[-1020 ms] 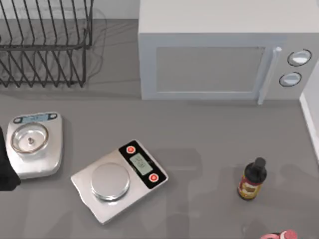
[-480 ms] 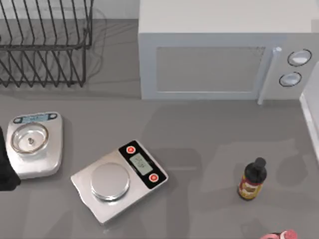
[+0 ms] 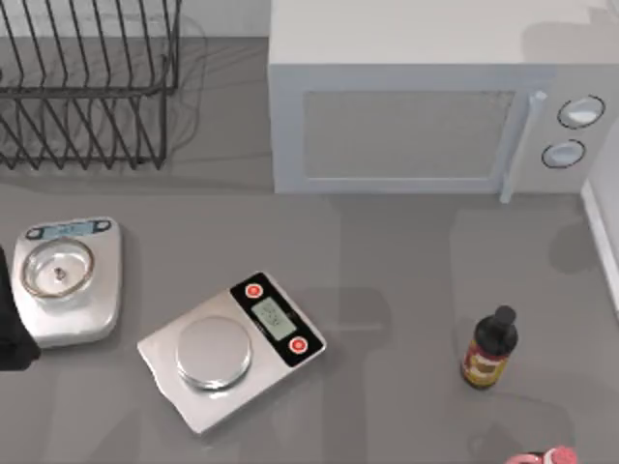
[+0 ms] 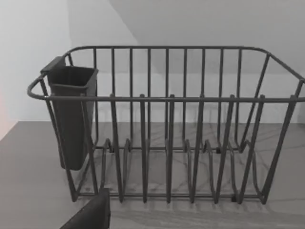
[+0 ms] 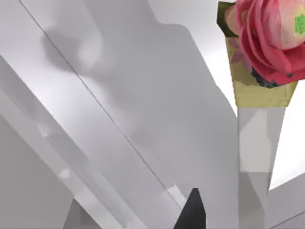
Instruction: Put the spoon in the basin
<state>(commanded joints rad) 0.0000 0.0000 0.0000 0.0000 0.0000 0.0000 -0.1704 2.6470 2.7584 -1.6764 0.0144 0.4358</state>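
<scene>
Dish rack (image 3: 87, 87) with dark cutlery holder (image 4: 71, 114), two scales (image 3: 232, 348)

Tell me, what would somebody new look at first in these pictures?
Probably the big white microwave at the back of the table, with the dark wire dish rack to its left. Nearer the front sit two silver kitchen scales, one by the left edge and one tilted near the middle, and a small dark bottle stands on the right.
</scene>
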